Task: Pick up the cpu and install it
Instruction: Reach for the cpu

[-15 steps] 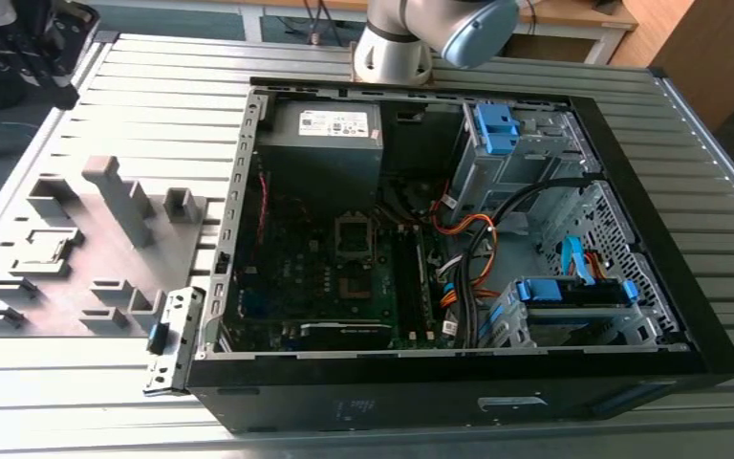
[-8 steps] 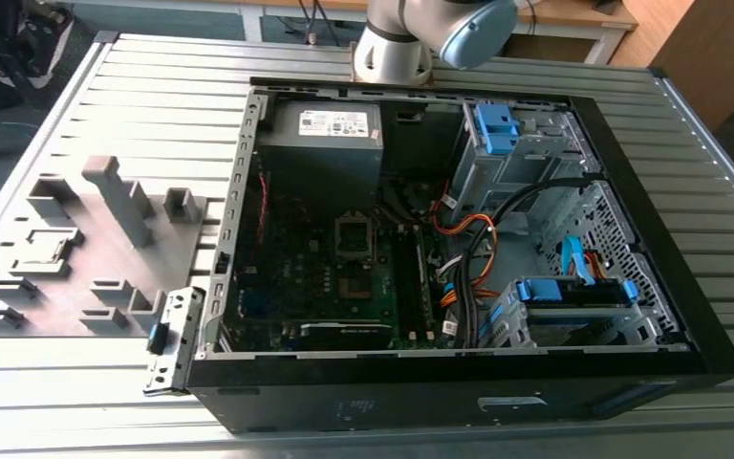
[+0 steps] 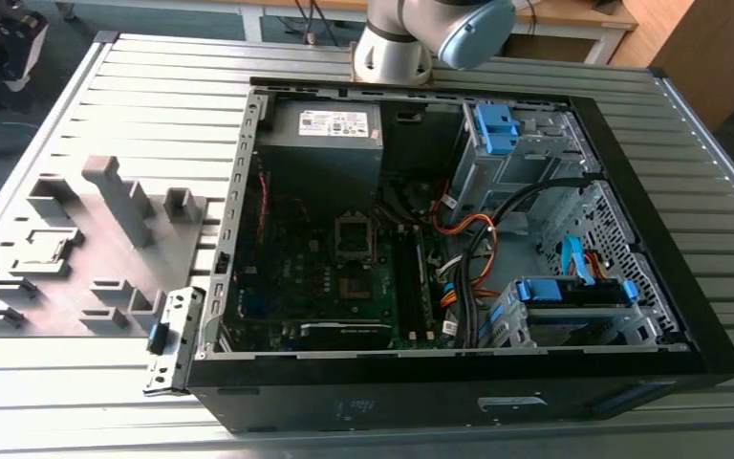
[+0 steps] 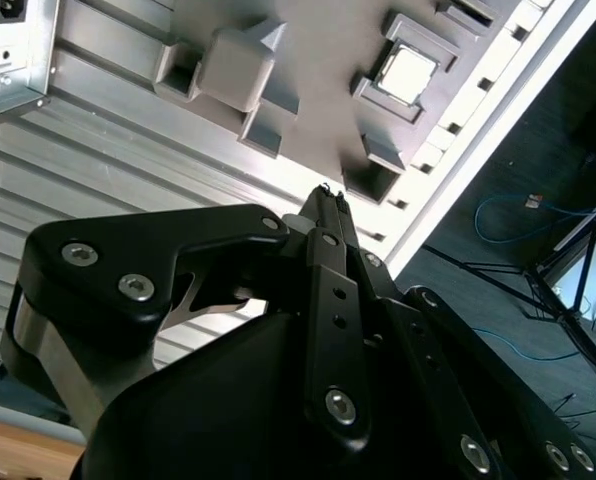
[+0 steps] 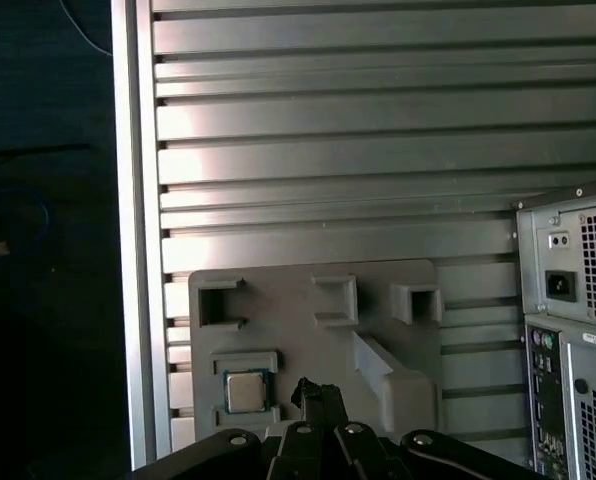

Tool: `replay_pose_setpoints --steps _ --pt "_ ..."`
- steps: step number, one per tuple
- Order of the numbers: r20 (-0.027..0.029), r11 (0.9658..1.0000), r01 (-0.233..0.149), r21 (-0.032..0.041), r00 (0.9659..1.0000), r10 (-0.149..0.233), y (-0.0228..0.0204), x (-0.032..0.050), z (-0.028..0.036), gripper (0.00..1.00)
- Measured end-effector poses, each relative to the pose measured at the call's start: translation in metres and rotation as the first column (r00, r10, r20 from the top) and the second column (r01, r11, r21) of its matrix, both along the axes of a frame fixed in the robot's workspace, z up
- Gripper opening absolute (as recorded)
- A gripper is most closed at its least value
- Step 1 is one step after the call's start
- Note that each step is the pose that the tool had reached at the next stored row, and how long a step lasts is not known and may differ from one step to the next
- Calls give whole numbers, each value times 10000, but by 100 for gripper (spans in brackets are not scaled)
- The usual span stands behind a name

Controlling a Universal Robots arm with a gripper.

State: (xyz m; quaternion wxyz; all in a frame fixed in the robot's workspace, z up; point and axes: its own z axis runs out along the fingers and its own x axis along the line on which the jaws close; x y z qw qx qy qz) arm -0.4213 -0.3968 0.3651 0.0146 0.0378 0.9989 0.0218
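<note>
While the open computer case (image 3: 341,382) lies beside the grey fixture tray (image 5: 278,340), the gripper (image 5: 318,388) hangs above that tray, jaws closed on nothing. The cpu (image 5: 244,390) sits flat in a square tray pocket, near the gripper's tips but apart. Judgement: a clean pick wants jaws square to the chip's edges, chip kept level.

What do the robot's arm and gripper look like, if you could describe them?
The arm is a silver-grey tube with a pale blue joint cap. The gripper is matte black, built of angular linked bars with silver screw heads, narrowing to a slim tip.
</note>
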Motion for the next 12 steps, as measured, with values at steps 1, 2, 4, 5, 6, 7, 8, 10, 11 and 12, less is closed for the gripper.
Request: replay_pose_setpoints --steps 1,2,4,5,6,7,8,10,11,12 --pt "0 10000 0 0 10000 0 0 -27 -7 11" --pt "1 10000 1 0 10000 -1 0 -51 -13 11" --pt "0 10000 1 0 10000 -1 0 -84 -21 11" --pt "0 10000 1 0 10000 -1 0 -94 -23 11" --pt "0 10000 1 0 10000 -1 0 -100 -24 11" --pt "0 10000 -1 0 10000 1 0 -100 -24 11" --pt "0 10000 -1 0 10000 1 0 -100 -24 11" --pt "0 10000 1 0 10000 -1 0 -102 -24 11" --pt "0 10000 0 0 10000 0 0 -102 -24 11" --pt "0 10000 0 0 10000 0 0 -102 -24 11"
